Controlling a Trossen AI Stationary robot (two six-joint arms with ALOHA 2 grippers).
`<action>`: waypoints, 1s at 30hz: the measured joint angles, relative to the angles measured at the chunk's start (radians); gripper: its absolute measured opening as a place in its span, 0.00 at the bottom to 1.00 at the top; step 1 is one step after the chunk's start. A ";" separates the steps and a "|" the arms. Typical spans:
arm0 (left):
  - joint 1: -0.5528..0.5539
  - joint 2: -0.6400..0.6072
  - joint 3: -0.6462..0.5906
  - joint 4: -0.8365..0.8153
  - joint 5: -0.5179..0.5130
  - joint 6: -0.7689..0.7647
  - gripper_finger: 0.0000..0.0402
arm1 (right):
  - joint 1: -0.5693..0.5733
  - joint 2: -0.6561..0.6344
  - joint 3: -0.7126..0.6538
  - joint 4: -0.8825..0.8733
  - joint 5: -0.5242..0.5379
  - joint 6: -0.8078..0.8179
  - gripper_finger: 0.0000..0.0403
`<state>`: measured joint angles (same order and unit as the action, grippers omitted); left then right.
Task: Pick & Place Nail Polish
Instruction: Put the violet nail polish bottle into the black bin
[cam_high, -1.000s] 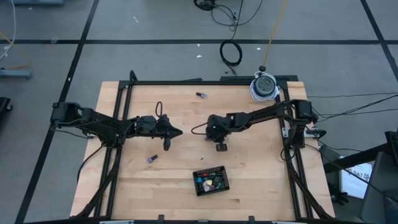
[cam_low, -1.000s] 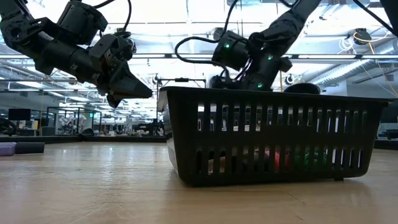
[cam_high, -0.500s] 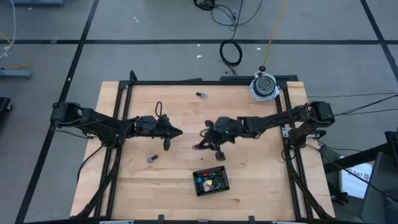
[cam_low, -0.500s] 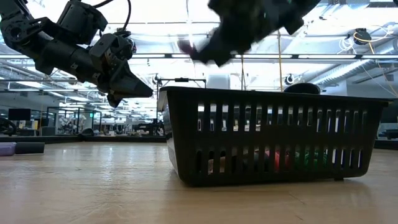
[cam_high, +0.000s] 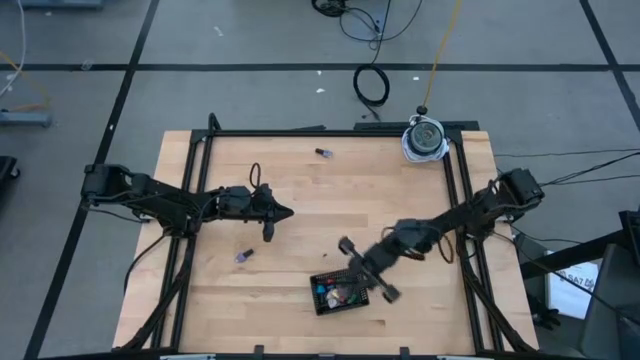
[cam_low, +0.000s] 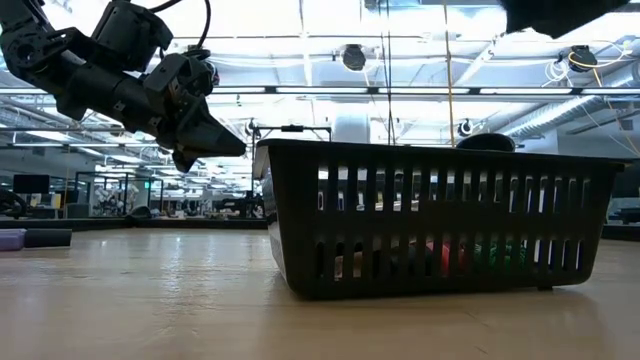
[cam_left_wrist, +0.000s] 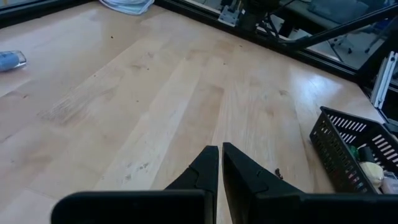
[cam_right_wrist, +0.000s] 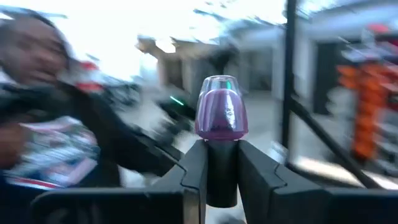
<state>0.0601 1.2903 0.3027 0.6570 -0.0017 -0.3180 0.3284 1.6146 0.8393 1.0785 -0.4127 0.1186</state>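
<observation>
Dark jointed arms, black looped cables, tapered black jaws

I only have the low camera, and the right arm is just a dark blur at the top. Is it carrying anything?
Observer: Yes. The right gripper is shut on a purple nail polish bottle, held by its dark cap.
Operator: Where is it relative to the basket?
Observer: In the high view the right gripper hangs over the black basket, which already has several bottles in it.
Operator: Any bottles left outside?
Observer: Two: a far bottle near the table's back edge and a near bottle close to the waiting left gripper.
</observation>
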 joint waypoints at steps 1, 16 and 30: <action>0.000 0.000 0.000 -0.002 0.000 0.000 0.05 | 0.013 0.000 -0.009 0.051 -0.028 0.021 0.12; 0.000 0.000 0.000 -0.002 0.000 0.000 0.05 | 0.121 0.000 -0.040 0.140 -0.026 -0.006 0.12; 0.000 0.000 0.000 -0.003 0.000 0.000 0.05 | 0.133 0.000 -0.040 -0.344 0.223 0.061 0.12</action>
<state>0.0601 1.2902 0.3027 0.6544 -0.0017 -0.3183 0.4612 1.6142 0.7998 0.7347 -0.1892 0.1791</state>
